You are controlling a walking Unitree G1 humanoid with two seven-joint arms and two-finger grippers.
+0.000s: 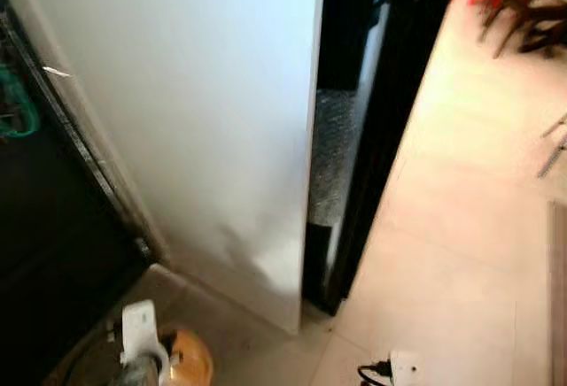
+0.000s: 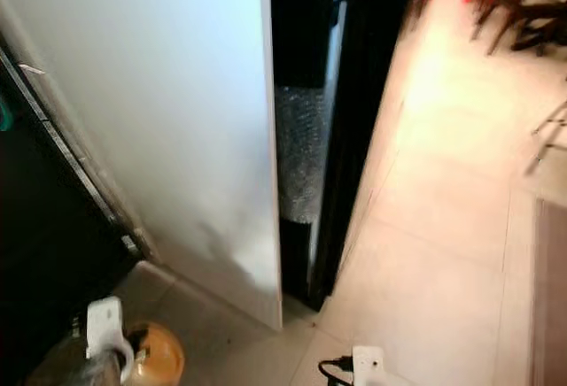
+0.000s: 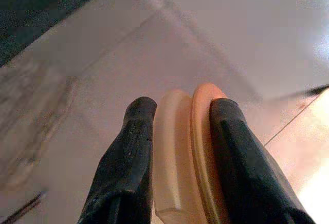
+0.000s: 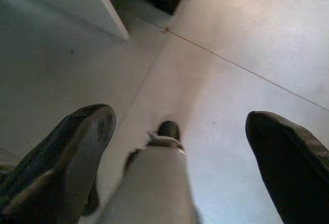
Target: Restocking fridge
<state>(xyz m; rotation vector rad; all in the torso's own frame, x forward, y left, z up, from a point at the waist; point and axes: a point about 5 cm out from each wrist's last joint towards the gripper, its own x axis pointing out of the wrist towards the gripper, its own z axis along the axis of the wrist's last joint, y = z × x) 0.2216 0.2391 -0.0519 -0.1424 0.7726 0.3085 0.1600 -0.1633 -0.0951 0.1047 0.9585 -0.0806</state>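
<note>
Orange-lidded container (image 3: 193, 157) clamped in left gripper (image 3: 180, 131) jaws, right gripper (image 4: 180, 147) jaws spread empty — slip risked near fridge door (image 1: 195, 111)

An open fridge door (image 1: 195, 129) was set ahead, the fridge interior (image 1: 35, 200) right of it, chairs (image 1: 523, 5) far right behind.

A tall white fridge door (image 1: 177, 111) stands open, edge-on, filling the left and centre, its bottom corner near the floor. Right of it lies the dark fridge interior (image 1: 341, 138). At the near left, an orange-lidded pale container (image 3: 187, 157) is held upright-on-edge between black fingers (image 3: 128, 167).
</note>
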